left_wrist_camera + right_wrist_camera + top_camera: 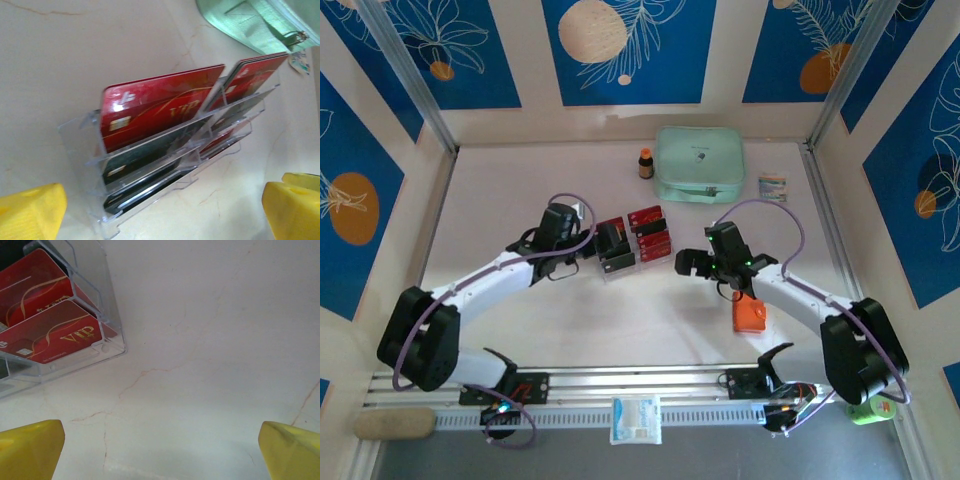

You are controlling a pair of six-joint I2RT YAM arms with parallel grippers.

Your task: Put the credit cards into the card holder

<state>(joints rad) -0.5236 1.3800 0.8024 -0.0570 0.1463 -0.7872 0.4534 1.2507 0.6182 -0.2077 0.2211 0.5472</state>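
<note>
Status: no card is transferred yet. On the table [520, 180] stands the clear tray [75, 135]. The left gripper [160, 220] faces it, released and empty. The right gripper [160, 450], also released, hangs beside it. The orange card holder [750, 315] lies by the right arm, apart from the tray. The cards [160, 107] that show all sit in the tray slots.

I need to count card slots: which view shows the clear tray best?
Left wrist view: the clear tray is close and almost whole, tiers of cards facing the camera. The top view shows it small from above; the right wrist view catches one corner.
</note>
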